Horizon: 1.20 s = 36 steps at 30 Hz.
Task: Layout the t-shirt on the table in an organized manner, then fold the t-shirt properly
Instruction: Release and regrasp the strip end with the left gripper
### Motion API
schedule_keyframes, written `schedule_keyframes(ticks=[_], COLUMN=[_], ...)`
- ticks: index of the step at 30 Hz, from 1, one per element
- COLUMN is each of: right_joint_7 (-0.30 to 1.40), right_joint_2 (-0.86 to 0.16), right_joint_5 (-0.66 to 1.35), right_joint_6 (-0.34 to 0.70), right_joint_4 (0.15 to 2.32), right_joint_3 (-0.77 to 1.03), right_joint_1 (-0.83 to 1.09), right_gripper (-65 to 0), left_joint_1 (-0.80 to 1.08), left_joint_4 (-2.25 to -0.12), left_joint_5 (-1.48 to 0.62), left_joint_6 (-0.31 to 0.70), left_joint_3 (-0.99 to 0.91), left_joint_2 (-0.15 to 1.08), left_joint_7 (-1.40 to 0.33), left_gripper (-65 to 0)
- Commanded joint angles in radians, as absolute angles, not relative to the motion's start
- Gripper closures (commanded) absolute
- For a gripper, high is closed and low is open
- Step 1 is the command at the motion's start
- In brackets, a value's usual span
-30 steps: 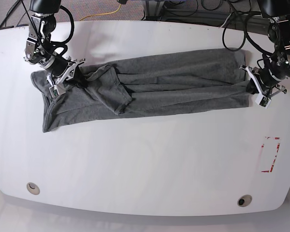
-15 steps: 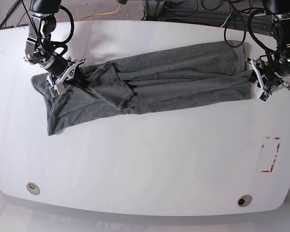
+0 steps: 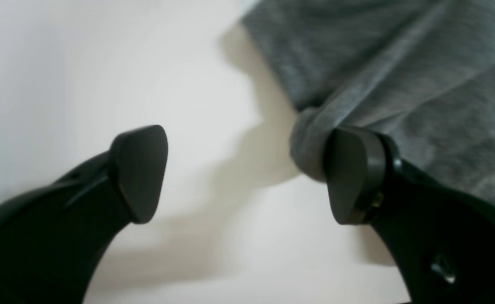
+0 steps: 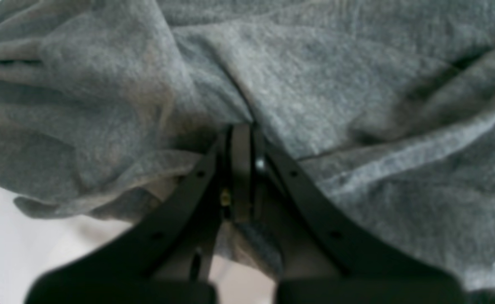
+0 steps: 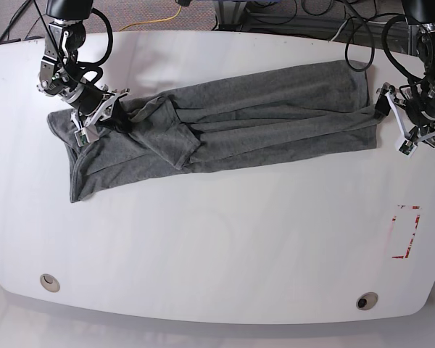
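Observation:
The grey t-shirt (image 5: 239,123) lies bunched in a long band across the far part of the white table (image 5: 217,239). My right gripper (image 5: 110,116) is shut on a fold near the shirt's left end; the right wrist view shows its fingers (image 4: 241,169) pressed together with cloth (image 4: 315,84) pinched between them. My left gripper (image 5: 394,125) stands open just past the shirt's right end. In the left wrist view the gripper (image 3: 245,173) has mostly bare table (image 3: 104,63) between its jaws, and a roll of the t-shirt (image 3: 399,63) rests against the inside of the right fingertip (image 3: 350,173).
A red tape rectangle (image 5: 406,232) marks the table's right side. Two round cable holes (image 5: 49,282) (image 5: 366,301) sit near the front edge. Cables (image 5: 304,11) lie beyond the far edge.
My left gripper has opened, let go of the shirt's right end and drawn off to the right. The shirt's right end has shifted toward the far edge. The right gripper has kept its grip.

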<state>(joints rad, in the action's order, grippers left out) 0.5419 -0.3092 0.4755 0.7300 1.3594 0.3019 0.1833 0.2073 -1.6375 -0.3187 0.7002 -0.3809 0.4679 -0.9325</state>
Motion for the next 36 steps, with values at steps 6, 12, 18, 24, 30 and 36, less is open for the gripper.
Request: schedule_keyframes(ticks=[6,12,18,24,30,36], right_joint_7=[0.630,0.630,0.630,0.630,0.630,0.630], right_joint_2=[-0.311,-0.311,-0.311,-0.311,-0.311,-0.311], right_joint_5=[0.394,0.394,0.394,0.394,0.394,0.394], right_joint_6=[0.698,0.698,0.698,0.698,0.698,0.698], right_joint_4=[1.349,1.349,1.349,1.349,1.349,1.349], right_joint_3=[0.300,0.300,0.300,0.300,0.300,0.300], right_joint_1=[0.193,0.193,0.193,0.193,0.193,0.193], right_gripper=[-0.3,-0.3,-0.3,-0.3,-0.3,-0.3], left_joint_1=[0.202,0.246,0.289,0.303,0.303,0.300], left_joint_4=[-1.653,-1.652,-1.650,-1.647,-1.606,-1.518], left_joint_5=[-0.486,-0.611,-0.728,-0.763,-0.762,-0.739], left_joint_6=[0.698,0.698,0.698,0.698,0.698,0.698], left_joint_3=[-0.547,-0.582,-0.565,-0.532,-0.529,-0.529], left_joint_2=[0.473,0.443,0.417,0.406,0.352,0.340], left_joint_7=[-1.038,-1.049,-1.049,-1.049,-1.049,-1.044], left_gripper=[-53.3,-53.2,-53.2,-53.1,-53.1,-53.1])
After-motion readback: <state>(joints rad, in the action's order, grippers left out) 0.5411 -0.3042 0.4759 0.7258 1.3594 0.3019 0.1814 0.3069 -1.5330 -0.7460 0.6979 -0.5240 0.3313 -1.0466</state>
